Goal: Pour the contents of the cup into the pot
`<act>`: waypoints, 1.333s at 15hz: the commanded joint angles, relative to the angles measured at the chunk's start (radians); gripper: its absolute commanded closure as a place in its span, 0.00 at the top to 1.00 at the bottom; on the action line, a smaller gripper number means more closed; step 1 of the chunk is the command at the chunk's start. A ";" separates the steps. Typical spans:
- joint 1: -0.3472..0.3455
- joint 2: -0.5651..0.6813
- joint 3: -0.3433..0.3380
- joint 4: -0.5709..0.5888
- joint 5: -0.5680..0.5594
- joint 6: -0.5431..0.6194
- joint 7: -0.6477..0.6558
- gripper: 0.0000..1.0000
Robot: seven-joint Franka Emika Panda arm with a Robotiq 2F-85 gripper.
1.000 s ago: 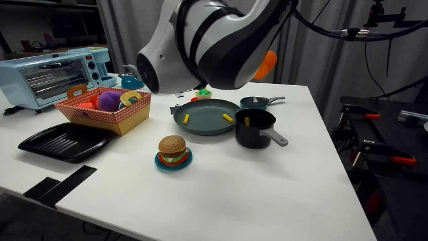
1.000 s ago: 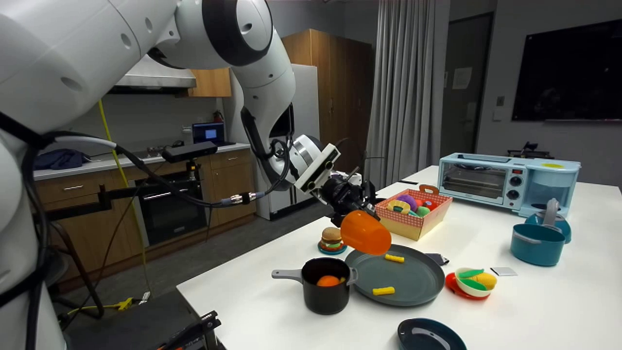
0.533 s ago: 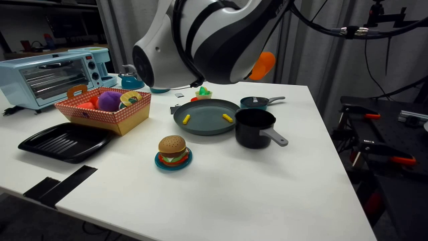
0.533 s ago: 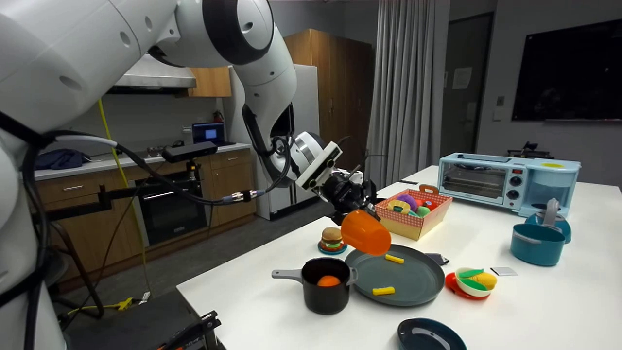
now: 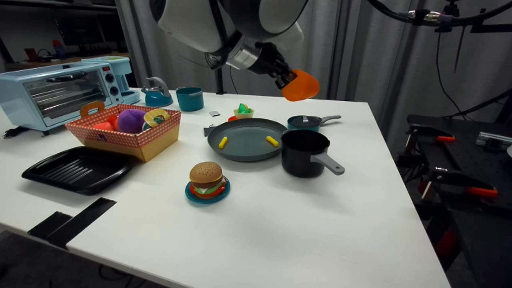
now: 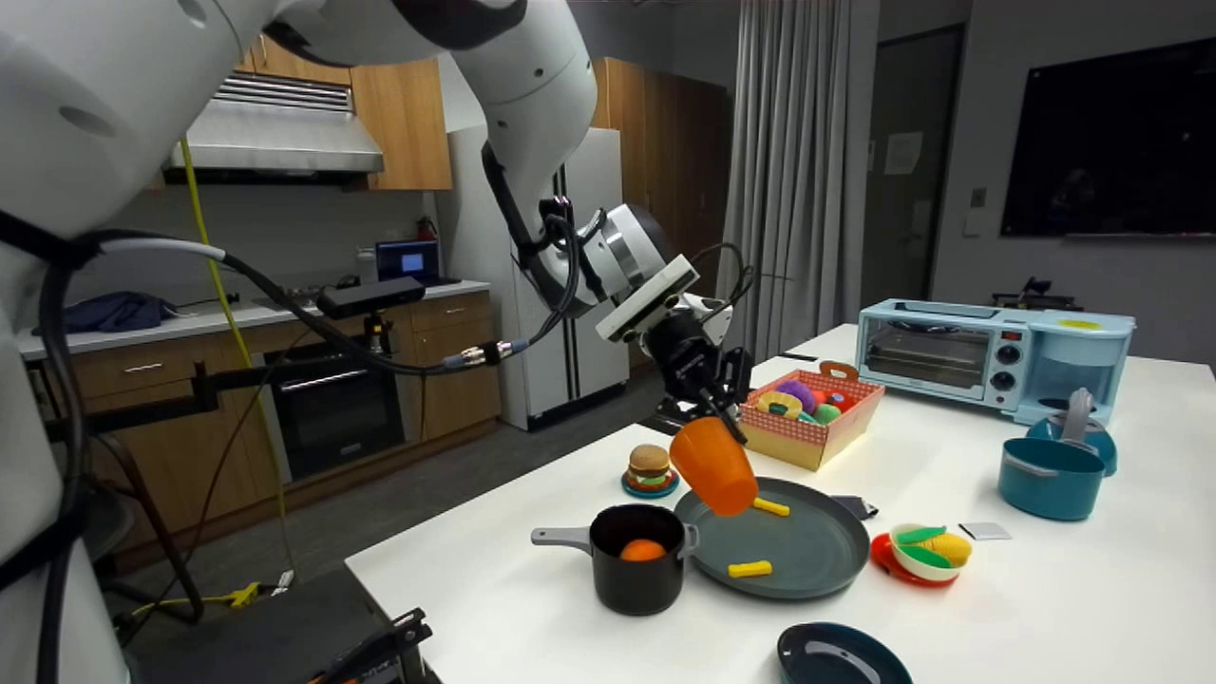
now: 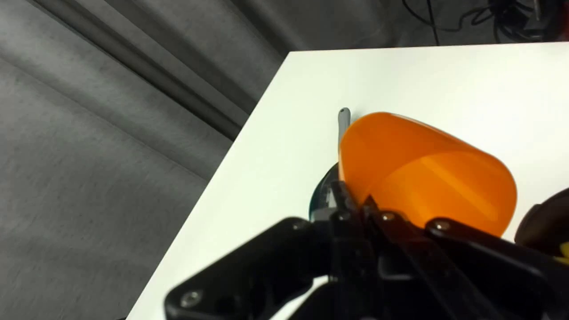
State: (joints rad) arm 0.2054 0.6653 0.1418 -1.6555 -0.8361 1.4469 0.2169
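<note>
The bright orange cup (image 5: pixel 302 86) hangs tilted above the table in both exterior views. My gripper (image 7: pixel 355 195) is shut on the cup's rim, one finger inside and one outside. In the wrist view I look into the cup (image 7: pixel 426 164) and see only orange inside. The black pot (image 5: pixel 302 162) stands upright on the table below the cup and apart from it. In an exterior view the pot (image 6: pixel 638 584) holds a round orange thing (image 6: pixel 642 550). In the wrist view a dark edge at far right with yellow bits looks like the pot (image 7: pixel 540 222).
The grey-green frying pan (image 5: pixel 248 134) touches or nearly touches the pot and holds two yellow sticks. A small teal pan (image 5: pixel 304 123) stands behind the pot. A toy burger (image 5: pixel 206 180), a basket (image 5: pixel 160 136), a black tray (image 5: pixel 76 170) and a bowl (image 6: pixel 921 551) stand around.
A yellow piece seen at the pot's opening a second ago no longer shows. The arm has risen and swung. The gripper with the cup has turned, and the cup is less tilted.
</note>
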 commanded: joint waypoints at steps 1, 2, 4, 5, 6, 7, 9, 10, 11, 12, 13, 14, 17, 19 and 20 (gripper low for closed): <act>-0.090 -0.170 -0.003 -0.163 0.099 0.179 -0.024 0.01; -0.108 -0.200 -0.009 -0.191 0.125 0.225 -0.036 0.01; -0.149 -0.267 -0.025 -0.258 0.180 0.328 -0.065 0.01; -0.168 -0.298 -0.034 -0.291 0.209 0.380 -0.082 0.01; -0.184 -0.327 -0.044 -0.322 0.241 0.431 -0.102 0.01; -0.199 -0.353 -0.054 -0.353 0.274 0.481 -0.124 0.01; -0.225 -0.403 -0.073 -0.413 0.348 0.579 -0.174 0.01; -0.235 -0.425 -0.082 -0.441 0.389 0.625 -0.204 0.01; -0.245 -0.444 -0.089 -0.467 0.431 0.672 -0.236 0.01; -0.255 -0.464 -0.095 -0.492 0.476 0.713 -0.274 0.01; -0.265 -0.480 -0.100 -0.515 0.524 0.753 -0.314 0.01; -0.275 -0.497 -0.102 -0.538 0.575 0.791 -0.359 0.01; -0.303 -0.534 -0.103 -0.597 0.750 0.888 -0.520 0.01; -0.324 -0.546 -0.099 -0.624 0.885 0.937 -0.652 0.01; -0.335 -0.548 -0.096 -0.632 0.960 0.951 -0.732 0.01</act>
State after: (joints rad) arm -0.0933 0.1738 0.0381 -2.2167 -0.0476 2.3294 -0.3291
